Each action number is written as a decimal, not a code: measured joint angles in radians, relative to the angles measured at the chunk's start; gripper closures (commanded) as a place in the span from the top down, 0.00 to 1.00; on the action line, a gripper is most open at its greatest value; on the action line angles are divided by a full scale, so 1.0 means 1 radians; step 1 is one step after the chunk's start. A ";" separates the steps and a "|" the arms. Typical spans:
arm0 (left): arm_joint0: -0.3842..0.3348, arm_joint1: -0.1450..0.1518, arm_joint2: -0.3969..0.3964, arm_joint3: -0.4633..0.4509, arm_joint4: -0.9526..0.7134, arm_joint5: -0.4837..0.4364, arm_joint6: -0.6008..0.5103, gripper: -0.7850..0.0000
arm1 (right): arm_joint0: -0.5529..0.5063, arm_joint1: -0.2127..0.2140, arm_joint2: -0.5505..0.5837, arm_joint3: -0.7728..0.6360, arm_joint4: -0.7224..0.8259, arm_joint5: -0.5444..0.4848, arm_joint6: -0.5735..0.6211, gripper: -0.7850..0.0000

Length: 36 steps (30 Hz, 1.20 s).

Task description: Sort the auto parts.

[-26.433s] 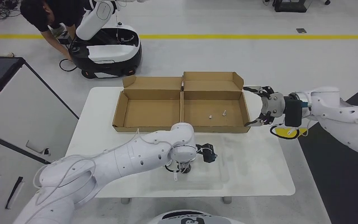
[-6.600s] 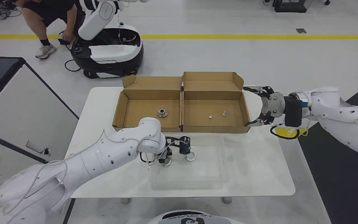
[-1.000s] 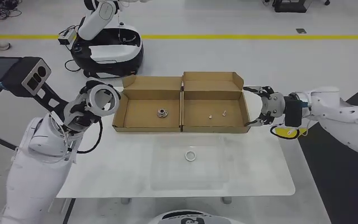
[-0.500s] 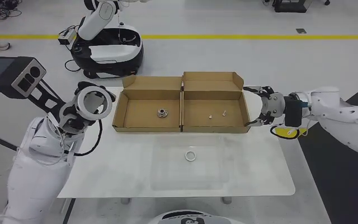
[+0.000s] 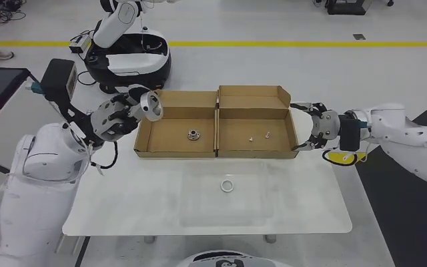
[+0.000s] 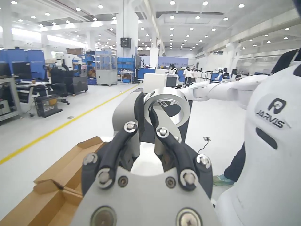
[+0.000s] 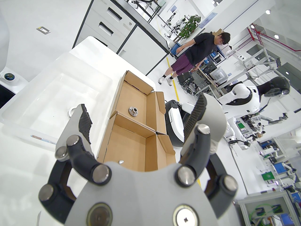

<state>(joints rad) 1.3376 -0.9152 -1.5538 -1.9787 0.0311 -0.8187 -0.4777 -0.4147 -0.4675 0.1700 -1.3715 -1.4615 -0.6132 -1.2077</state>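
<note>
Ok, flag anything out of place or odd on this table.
Nothing is spilled or damaged. One small ring lies alone in the clear tray, outside the left box and right box, so unsorted. The left end effector grips a large metal ring in the air.

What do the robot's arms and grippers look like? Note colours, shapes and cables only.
The left arm and right arm are rounded, glossy white shells. The left gripper and right gripper each have a silver plate with screws, black curved linkages on silver pins, and two pale fingers faced with black pads. A black cable loops at each wrist.
</note>
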 measured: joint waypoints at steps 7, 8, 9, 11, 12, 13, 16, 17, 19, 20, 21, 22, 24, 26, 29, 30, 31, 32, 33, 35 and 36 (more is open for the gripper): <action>-0.099 -0.009 0.051 0.038 0.129 0.103 0.007 0.00 | 0.000 0.000 0.000 0.000 0.000 0.000 0.000 1.00; -0.127 -0.011 0.068 0.050 0.157 0.123 0.001 0.00 | 0.000 0.000 0.000 0.000 0.000 0.000 0.000 1.00; -0.149 -0.013 0.083 0.060 0.180 0.139 -0.006 0.00 | 0.000 0.000 0.000 0.000 0.000 0.000 0.000 1.00; -0.200 -0.018 0.124 0.086 0.228 0.177 -0.014 0.00 | 0.000 0.000 0.000 0.000 0.000 0.000 0.000 1.00; -0.222 -0.021 0.144 0.099 0.248 0.195 -0.022 0.00 | 0.000 0.000 0.000 0.000 0.000 0.000 0.000 1.00; -0.244 -0.023 0.163 0.111 0.270 0.210 -0.032 0.00 | 0.000 0.000 0.000 0.000 0.000 0.000 0.000 1.00; -0.308 -0.031 0.225 0.152 0.332 0.254 -0.057 0.00 | 0.000 0.000 0.000 0.000 0.000 0.000 0.000 1.00; -0.328 -0.035 0.248 0.169 0.355 0.269 -0.067 0.00 | 0.000 0.000 0.000 0.000 0.000 0.000 0.000 1.00; -0.349 -0.040 0.282 0.190 0.381 0.290 -0.078 0.00 | 0.000 0.000 0.000 0.000 0.000 0.000 0.000 1.00; -0.360 -0.043 0.303 0.201 0.400 0.303 -0.086 0.00 | 0.000 0.000 0.000 0.000 0.000 0.000 0.000 1.00; -0.365 -0.045 0.319 0.208 0.412 0.312 -0.090 0.00 | 0.000 0.000 0.000 0.000 0.000 0.000 0.000 1.00; -0.368 -0.048 0.334 0.214 0.425 0.322 -0.093 0.00 | 0.000 0.000 0.000 0.000 0.000 0.000 0.000 1.00; -0.371 -0.053 0.364 0.227 0.449 0.350 -0.092 0.00 | 0.000 0.000 0.000 0.000 0.000 0.000 0.000 1.00; -0.369 -0.058 0.386 0.237 0.471 0.382 -0.083 0.00 | 0.000 0.000 0.000 0.000 0.000 0.000 0.000 1.00; -0.374 -0.063 0.411 0.252 0.503 0.413 -0.086 0.00 | 0.000 0.000 0.000 0.000 0.000 0.000 0.000 1.00; -0.380 -0.065 0.419 0.258 0.515 0.417 -0.097 0.00 | 0.000 0.000 0.000 0.000 0.000 0.000 0.000 1.00; -0.390 -0.066 0.426 0.265 0.523 0.419 -0.110 0.00 | 0.000 0.000 0.000 0.000 0.000 0.000 0.000 1.00; -0.405 -0.068 0.436 0.278 0.531 0.420 -0.130 0.00 | 0.000 0.000 0.000 0.000 0.000 0.000 0.000 1.00; -0.420 -0.070 0.444 0.290 0.537 0.421 -0.149 0.00 | 0.000 0.000 0.000 0.000 0.000 0.000 0.000 1.00; -0.461 -0.075 0.466 0.317 0.551 0.420 -0.192 0.00 | 0.000 0.000 0.000 0.000 0.000 0.000 0.000 1.00; -0.479 -0.078 0.478 0.329 0.557 0.416 -0.211 0.00 | 0.000 0.000 0.000 0.000 0.000 0.000 0.000 1.00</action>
<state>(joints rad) 0.8589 -0.9932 -1.0762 -1.6499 0.5877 -0.4027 -0.6891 -0.4147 -0.4675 0.1700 -1.3715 -1.4615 -0.6132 -1.2077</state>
